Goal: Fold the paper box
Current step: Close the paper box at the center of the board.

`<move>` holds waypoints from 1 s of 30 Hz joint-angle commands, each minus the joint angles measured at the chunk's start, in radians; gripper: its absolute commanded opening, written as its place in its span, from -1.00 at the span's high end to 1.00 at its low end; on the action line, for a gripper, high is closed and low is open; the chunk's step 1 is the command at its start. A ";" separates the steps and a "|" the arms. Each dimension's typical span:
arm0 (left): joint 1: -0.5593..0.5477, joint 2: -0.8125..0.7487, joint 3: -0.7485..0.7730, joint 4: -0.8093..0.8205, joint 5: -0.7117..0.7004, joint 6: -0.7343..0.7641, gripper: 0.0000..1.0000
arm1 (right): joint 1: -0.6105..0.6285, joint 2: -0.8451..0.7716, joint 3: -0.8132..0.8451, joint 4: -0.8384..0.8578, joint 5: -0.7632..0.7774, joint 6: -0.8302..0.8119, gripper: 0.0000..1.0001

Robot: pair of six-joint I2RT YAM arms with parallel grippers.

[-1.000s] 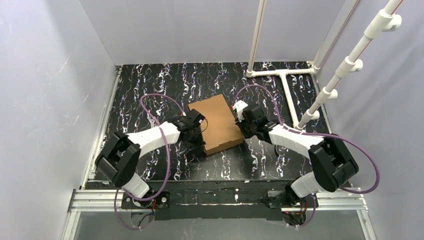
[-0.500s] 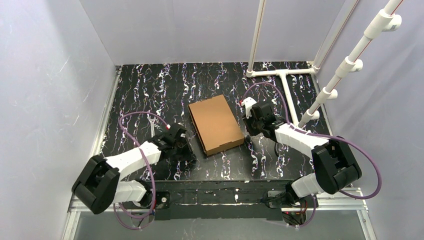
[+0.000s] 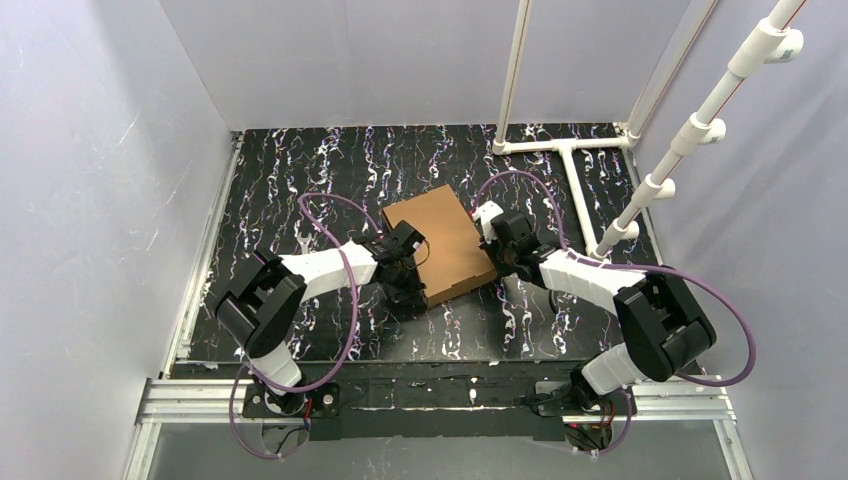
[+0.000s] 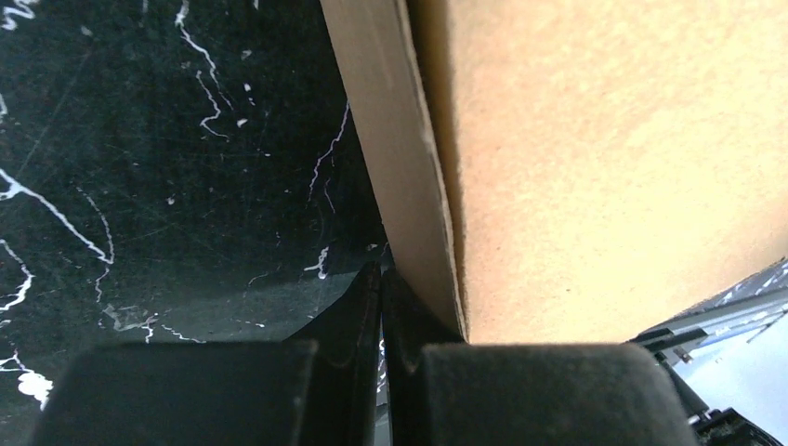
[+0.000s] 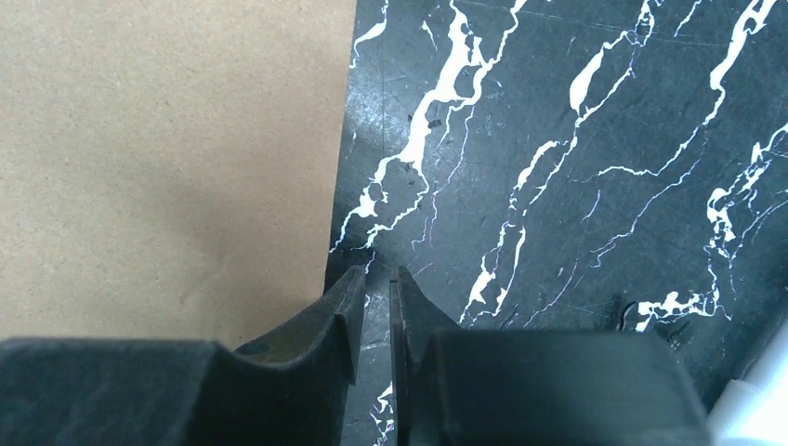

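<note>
The paper box (image 3: 445, 240) lies folded shut as a flat brown cardboard rectangle in the middle of the black marbled table (image 3: 300, 180). My left gripper (image 3: 414, 291) is shut and empty. Its tips (image 4: 383, 277) press against the box's side wall (image 4: 395, 158) close to the near left corner. My right gripper (image 3: 496, 246) hangs at the box's right edge (image 5: 330, 186). Its jaws (image 5: 376, 279) stand a narrow gap apart with only table showing between them. The left finger (image 5: 316, 325) overlaps the brown lid (image 5: 158, 158).
A white pipe frame (image 3: 565, 150) lies on the table at the back right, and slanted white pipes (image 3: 690, 130) rise along the right wall. Pale walls close in the table on the left, back and right.
The left arm drew back toward the near left, then returned to the box's near left corner. The box has shifted and turned slightly. The right gripper stayed by the right edge.
</note>
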 commanded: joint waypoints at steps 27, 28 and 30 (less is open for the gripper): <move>-0.041 0.050 0.158 0.045 0.075 -0.019 1.00 | 0.053 0.039 0.028 -0.004 -0.144 -0.012 0.50; -0.048 0.088 0.204 0.028 0.077 -0.023 1.00 | 0.058 0.039 0.029 -0.004 -0.151 -0.006 0.51; -0.055 0.131 0.243 0.013 0.072 -0.034 1.00 | 0.060 0.033 0.025 -0.001 -0.135 -0.003 0.50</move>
